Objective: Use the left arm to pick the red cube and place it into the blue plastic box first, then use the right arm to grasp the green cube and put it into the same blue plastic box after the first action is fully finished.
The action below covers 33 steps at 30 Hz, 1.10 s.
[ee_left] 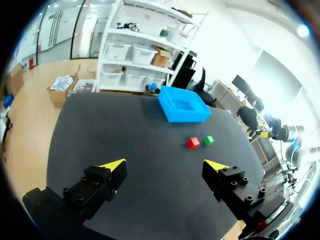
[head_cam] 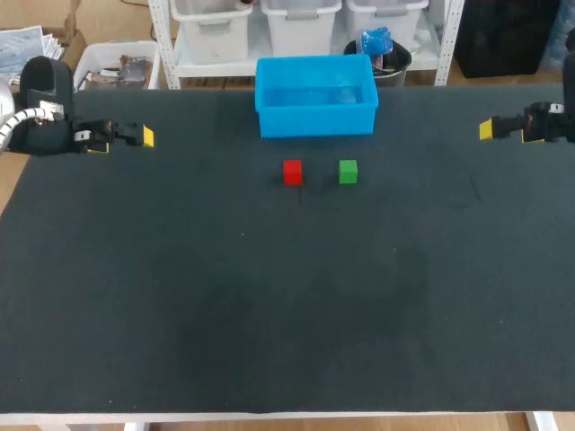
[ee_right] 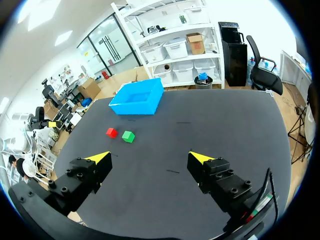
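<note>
While both arms hang out at the table's sides, nothing of the task is done yet. The small red cube (head_cam: 292,171) rests on the black matte tabletop (head_cam: 269,314) just in front of the open blue plastic box (head_cam: 314,121). The small green cube (head_cam: 348,171) sits close beside it toward my right, with a gap between them, not touching. The box looks empty from the head view.

Left gripper (ee_left: 165,165) — yellow-tipped fingers spread wide, nothing between them, well apart from the red cube, which shows far ahead in the left wrist view. Right gripper (ee_right: 149,158) — fingers likewise apart and empty, out by the right edge.

My read is that the step in hand is the left arm's approach to the red cube. To do it well:
- I would bring the gripper over the cube and come straight down, not sweep in low across the cloth.
- I would turn the wrist so the fingers take the cube's near and far faces. That keeps both tips out of the gap next to the green cube, which a stray finger could nudge.
- I would close only once the tips bracket the cube's sides, then lift well above the box wall before carrying it over.
- I would keep the right arm out of it until the red cube lies inside the box.
</note>
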Motion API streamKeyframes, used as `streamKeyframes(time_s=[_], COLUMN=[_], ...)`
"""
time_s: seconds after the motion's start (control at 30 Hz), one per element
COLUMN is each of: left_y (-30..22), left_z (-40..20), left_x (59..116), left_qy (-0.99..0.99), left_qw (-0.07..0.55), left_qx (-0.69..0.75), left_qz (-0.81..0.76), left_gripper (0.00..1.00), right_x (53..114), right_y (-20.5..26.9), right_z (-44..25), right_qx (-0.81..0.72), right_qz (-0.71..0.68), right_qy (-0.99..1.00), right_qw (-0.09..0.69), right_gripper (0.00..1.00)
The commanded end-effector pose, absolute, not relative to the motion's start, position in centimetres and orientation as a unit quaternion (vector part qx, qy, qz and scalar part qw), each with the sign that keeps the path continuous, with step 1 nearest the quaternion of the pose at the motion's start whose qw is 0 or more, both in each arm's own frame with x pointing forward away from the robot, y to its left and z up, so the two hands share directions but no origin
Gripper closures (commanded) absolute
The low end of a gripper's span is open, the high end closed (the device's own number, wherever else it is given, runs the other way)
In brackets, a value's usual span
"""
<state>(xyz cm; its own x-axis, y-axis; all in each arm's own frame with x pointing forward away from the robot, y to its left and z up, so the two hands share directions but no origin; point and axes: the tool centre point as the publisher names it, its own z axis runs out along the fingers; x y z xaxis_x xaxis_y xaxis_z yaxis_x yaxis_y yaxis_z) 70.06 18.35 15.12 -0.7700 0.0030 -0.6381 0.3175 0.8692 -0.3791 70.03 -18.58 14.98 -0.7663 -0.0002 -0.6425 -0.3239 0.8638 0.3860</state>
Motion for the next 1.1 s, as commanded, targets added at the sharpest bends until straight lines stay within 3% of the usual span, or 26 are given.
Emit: streamKeyframes(time_s=[0.03, 0.8, 1.1], left_y=[18.4, 18.4, 13.3], left_z=[15.1, 15.1, 17.0], left_x=[70.1, 70.1, 71.3], left_qy=[0.909, 0.909, 0.942], left_qw=[0.328, 0.328, 0.278], left_qx=[0.088, 0.088, 0.114], left_qz=[-0.241, -0.241, -0.149], left_gripper=[0.0, 0.0, 0.0], right_x=[70.0, 70.0, 70.0], right_y=[-18.6, -18.6, -18.6], right_z=[15.0, 15.0, 15.0], right_qx=[-0.089, -0.089, -0.089], right_qz=[0.245, 0.245, 0.245], right_qy=[0.907, 0.907, 0.907], right_qw=[0.33, 0.33, 0.33], right_gripper=[0.0, 0.0, 0.0])
